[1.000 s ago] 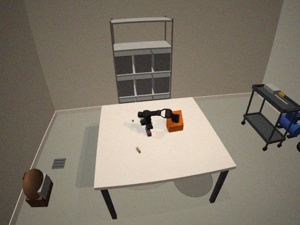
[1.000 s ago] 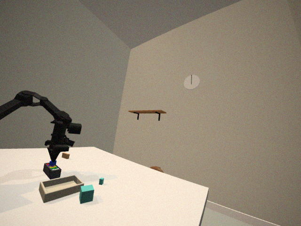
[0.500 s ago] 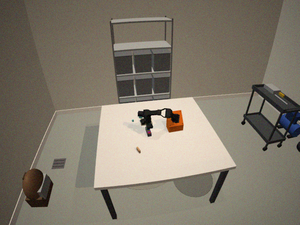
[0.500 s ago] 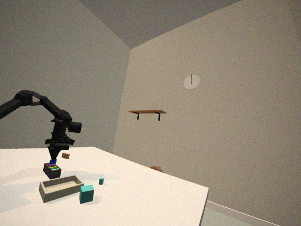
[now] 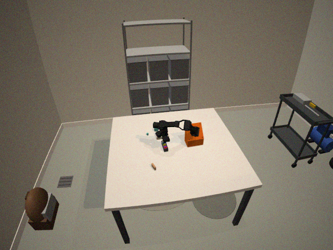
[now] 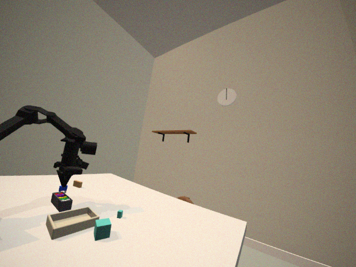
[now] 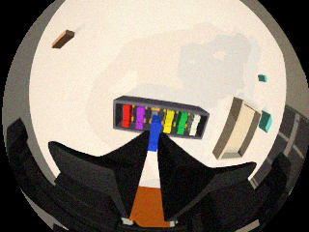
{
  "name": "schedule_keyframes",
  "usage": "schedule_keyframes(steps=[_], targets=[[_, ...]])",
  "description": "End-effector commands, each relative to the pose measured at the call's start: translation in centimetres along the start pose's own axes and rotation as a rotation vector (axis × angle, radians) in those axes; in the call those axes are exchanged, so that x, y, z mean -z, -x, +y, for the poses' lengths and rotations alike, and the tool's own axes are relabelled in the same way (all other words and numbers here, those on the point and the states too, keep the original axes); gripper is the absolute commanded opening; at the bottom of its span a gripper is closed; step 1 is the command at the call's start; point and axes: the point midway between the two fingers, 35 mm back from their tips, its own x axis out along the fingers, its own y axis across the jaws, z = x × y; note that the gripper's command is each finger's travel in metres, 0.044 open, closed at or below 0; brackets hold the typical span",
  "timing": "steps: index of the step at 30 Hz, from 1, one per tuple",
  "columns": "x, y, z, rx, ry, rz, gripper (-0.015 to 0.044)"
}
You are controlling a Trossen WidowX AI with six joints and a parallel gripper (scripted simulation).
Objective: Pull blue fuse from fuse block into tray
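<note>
- Blue fuse [image 6: 63, 188]: pinched at its top by the gripper [image 6: 63, 183], hanging just above the fuse block [image 6: 61, 201]. Exterior view shows a small gap btw fuse bottom and the other fuses' tops, so it looks clear of its slot.
- Gripper: fingers pressed on the blue fuse, pointing straight down; wrist view shows the fuse [image 7: 154, 135] btw the fingertips, right over the block [image 7: 161, 118].
- Done, by my read: grasp + pull-out. Left: more lift, carry to tray, lower, release.
- Other fuses [image 7: 164, 120] (red, purple, yellow, green, white) sit in a row in the block, directly under the held one. Any sideways move at this height risks clipping them, so go up more first.
- Tray [image 6: 72, 221]: tan, open-topped, nothing visible inside, just near-side of the block in exterior view, close by. Short carry.
- Around tray: big teal cube [image 6: 102, 228] touching or just beside its near-right corner, small teal cube [image 6: 119, 213] to the right. Neither on the direct path, imo.
- Brown block [image 6: 77, 183] lies further back on the table [image 6: 172, 224], apart from everything.
- Orange arm base [image 5: 194, 138] well off the route.
</note>
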Motion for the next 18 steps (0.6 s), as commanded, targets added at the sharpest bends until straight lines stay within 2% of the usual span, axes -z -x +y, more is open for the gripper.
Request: schedule_keyframes(steps=[1,10,18], targets=[[0.0,0.7,0.0,0.004,0.007,0.003,0.0],[0.0,1.6,-0.1,0.004,0.007,0.003,0.0],[-0.8,2.1,-4.0,0.016,0.005,0.0,0.0]])
